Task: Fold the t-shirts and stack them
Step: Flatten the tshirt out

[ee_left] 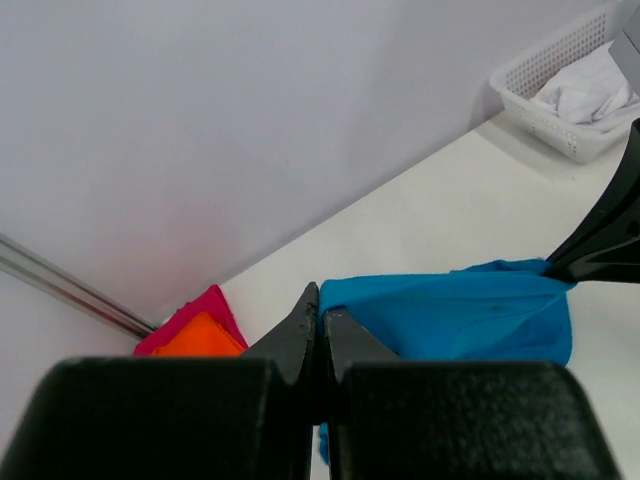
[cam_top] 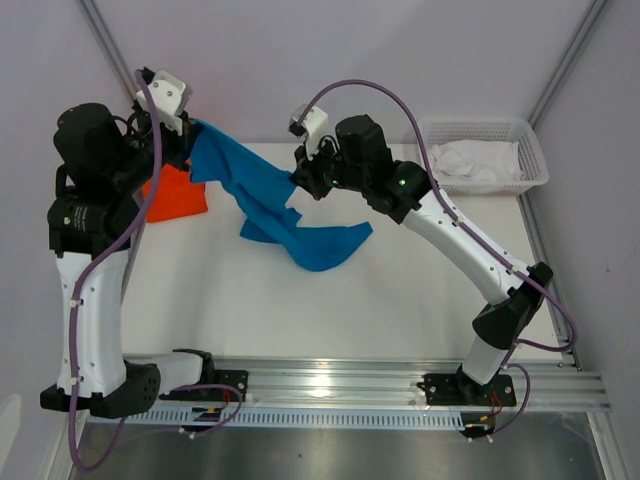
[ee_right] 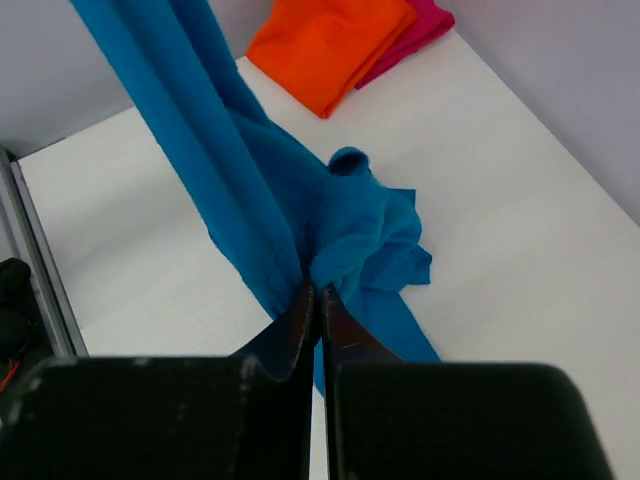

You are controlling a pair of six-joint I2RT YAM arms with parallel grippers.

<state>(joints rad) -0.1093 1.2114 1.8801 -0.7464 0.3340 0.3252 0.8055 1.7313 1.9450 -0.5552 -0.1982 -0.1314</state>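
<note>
Blue shirt [cam_top: 262,195] strung between both arms: upper edge lifted, lower part bunched and trailing on the table [cam_top: 400,290]. Where is each pinch? (JK)

Left gripper [ee_left: 318,300]: fingers pressed together on a corner of the cloth, up at the back-left. Right gripper [ee_right: 318,292]: fingers pinched on a gathered fold nearer mid-table. Neither is spread. (RM)

Why high and apart? (JK)

My reading: to pull one edge taut so the shirt hangs out flat before it is laid down for folding. It is not flat yet. The right wrist view shows a wad of cloth just beyond the fingers. (RM)

The pile? (JK)

Orange shirt [cam_top: 178,195], folded, at the back-left of the table. It lies on the pink shirt [ee_right: 428,22], whose edge shows past it. The blue one hangs just beside the pile and overlaps it in the top view. Whether they touch, cannot tell. (RM)

Basket [cam_top: 476,124] at the back-right, white cloth [cam_top: 470,160] inside, well apart from the work. (JK)

Judgement: two shirts stacked, blue in hand, step is spreading. Risks: the trailing end lands crumpled, or the hanging cloth sweeps the pile. (RM)
</note>
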